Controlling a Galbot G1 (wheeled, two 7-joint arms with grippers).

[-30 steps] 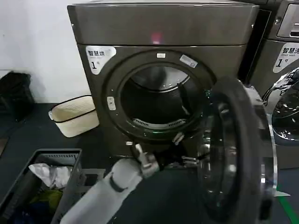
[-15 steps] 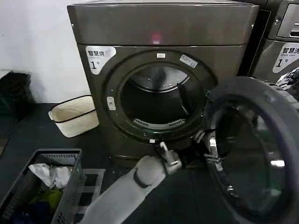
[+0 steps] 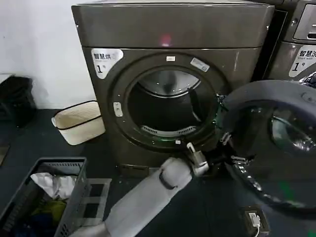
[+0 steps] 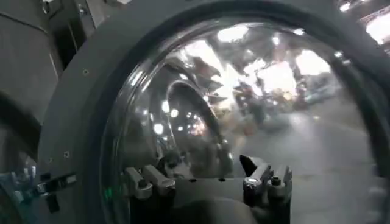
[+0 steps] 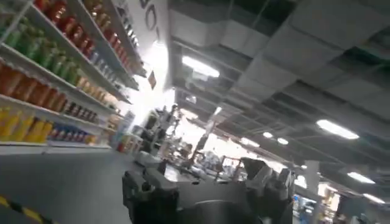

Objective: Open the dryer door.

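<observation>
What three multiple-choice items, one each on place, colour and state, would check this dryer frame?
1. Where is the cream basket?
A. On the floor at the dryer's left side
B. Inside the drum
C. On top of the dryer

2. What colour is the indicator light above the opening?
A. Green
B. Pink
C. Blue

3. How does the dryer door stand?
A. Shut
B. Ajar by a crack
C. Swung wide open

Answers: 1 A, the cream basket sits beside the dryer. 2 B, the indicator light glows pink. 3 C, the dryer door hangs clear of the opening, with the left gripper at its rim.
</observation>
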